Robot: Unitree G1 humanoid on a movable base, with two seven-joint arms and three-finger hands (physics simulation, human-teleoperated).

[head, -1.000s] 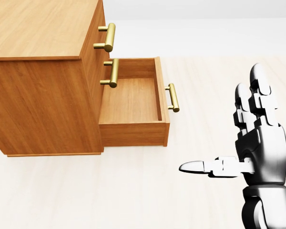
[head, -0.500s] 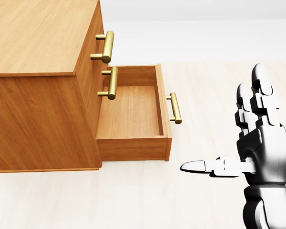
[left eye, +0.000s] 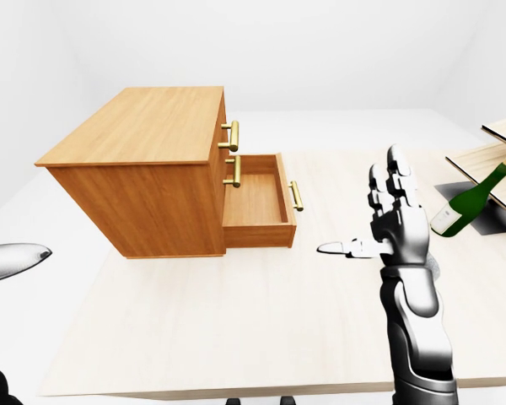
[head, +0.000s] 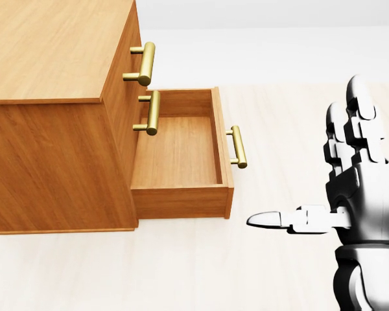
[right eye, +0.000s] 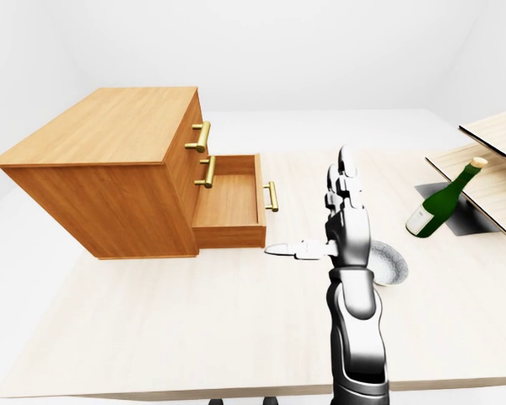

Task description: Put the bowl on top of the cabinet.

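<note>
The wooden cabinet stands on the left of the table, its flat top bare. Its lowest drawer is pulled out and holds nothing. The grey speckled bowl sits on the table at the right and is mostly hidden behind my right wrist. My right hand is open: the fingers point up, the thumb points left toward the drawer, and nothing is in it. It hangs right of the drawer and left of the bowl. Only one silver fingertip of my left hand shows, at the left edge.
A green wine bottle leans at the table's right, beside a dark mat and light wooden panels. Brass handles stick out from the cabinet's drawers. The table's near edge runs along the bottom of the eye views.
The camera shifted early on, sliding the cabinet down and left in the head view, then held still. My right hand has drifted slightly right and up, still open.
</note>
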